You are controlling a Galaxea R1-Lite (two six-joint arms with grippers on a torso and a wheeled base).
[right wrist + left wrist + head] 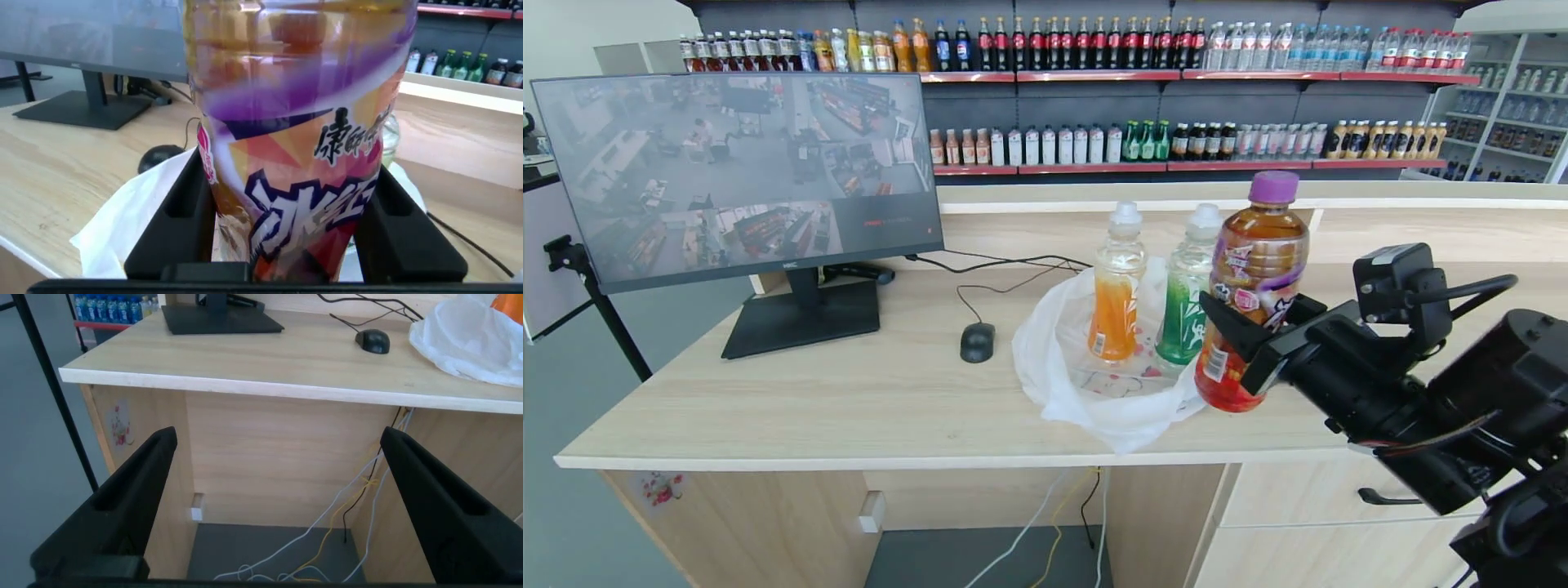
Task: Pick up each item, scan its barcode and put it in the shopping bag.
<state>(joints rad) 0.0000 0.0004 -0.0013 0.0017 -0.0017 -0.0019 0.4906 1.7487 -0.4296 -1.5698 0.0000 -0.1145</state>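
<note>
Plastic, smooth and probably heavy, the purple-capped bottle [1258, 245] may slip; my right end effector [1258, 327] pinches its labelled middle.

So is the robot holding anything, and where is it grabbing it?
Yes. The right gripper holds the purple-capped clear plastic bottle of amber drink, clamped around its labelled body, just below the middle. The left gripper is open and empty.

Three bottles [1115, 294] [1186, 306] [1255, 278] — one shopping bag [1062, 384]
</note>
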